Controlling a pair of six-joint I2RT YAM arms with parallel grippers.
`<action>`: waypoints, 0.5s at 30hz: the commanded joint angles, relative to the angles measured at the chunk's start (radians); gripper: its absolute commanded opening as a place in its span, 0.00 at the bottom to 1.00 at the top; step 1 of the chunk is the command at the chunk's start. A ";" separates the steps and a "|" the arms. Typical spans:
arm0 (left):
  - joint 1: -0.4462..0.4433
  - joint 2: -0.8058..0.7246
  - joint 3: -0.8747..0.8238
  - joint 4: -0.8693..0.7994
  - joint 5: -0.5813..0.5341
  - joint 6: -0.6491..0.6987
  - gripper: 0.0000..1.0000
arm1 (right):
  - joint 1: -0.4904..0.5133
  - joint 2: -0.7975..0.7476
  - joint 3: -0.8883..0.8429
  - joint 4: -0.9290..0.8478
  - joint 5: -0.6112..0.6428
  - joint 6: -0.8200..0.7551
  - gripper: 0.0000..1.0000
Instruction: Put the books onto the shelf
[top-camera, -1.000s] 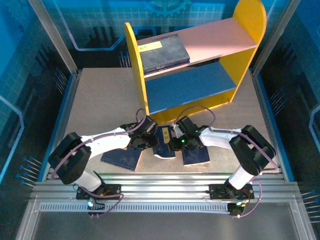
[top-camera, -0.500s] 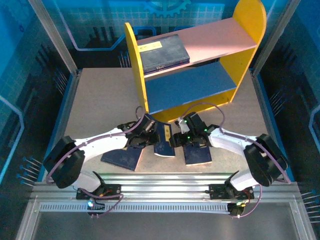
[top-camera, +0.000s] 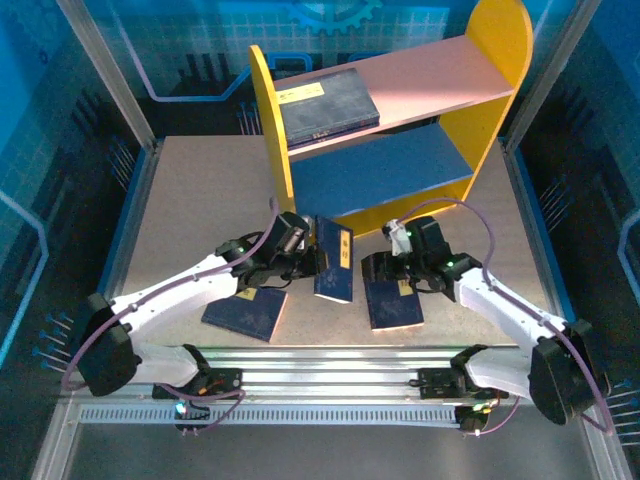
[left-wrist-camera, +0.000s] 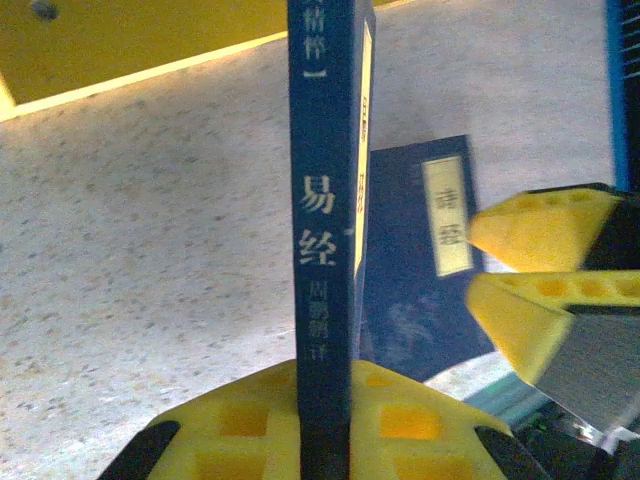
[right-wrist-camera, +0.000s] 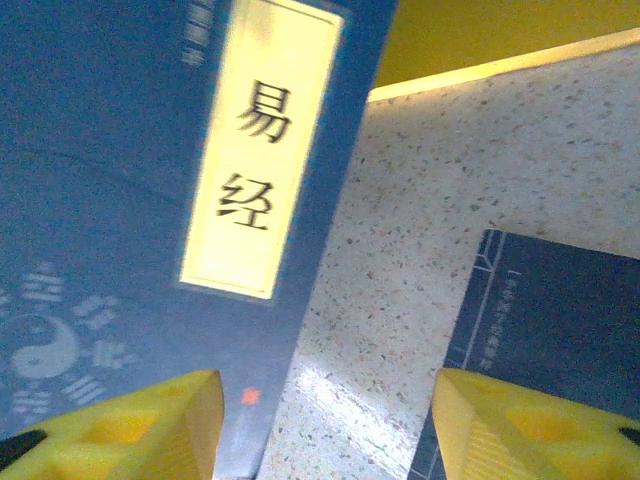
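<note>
The book (top-camera: 333, 260) has risen off the speckled table (top-camera: 200, 210) amid blue walls (top-camera: 60, 150).

Cool blue light dims the overhead view; both wrist views are soft, with glare on the table (right-wrist-camera: 320, 385).

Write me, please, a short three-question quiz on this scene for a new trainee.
1. True or false: the left gripper is shut on a book.
2. On the shelf, where does the shelved book lie? A: on the pink upper board. B: on the blue lower board. C: on top of a yellow side panel.
3. How many books lie flat on the table?
Key: 1 true; 2 A; 3 two, the left flat book and the right flat book.
</note>
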 joint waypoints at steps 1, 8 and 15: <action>-0.014 -0.055 0.076 -0.018 0.003 0.042 0.00 | -0.044 -0.070 -0.024 -0.049 -0.042 -0.003 0.60; -0.014 -0.033 0.148 0.099 -0.101 0.025 0.00 | -0.127 -0.152 -0.047 -0.015 -0.120 0.058 0.62; -0.040 0.028 0.170 0.269 -0.269 -0.032 0.00 | -0.249 -0.197 -0.103 0.179 -0.337 0.274 0.64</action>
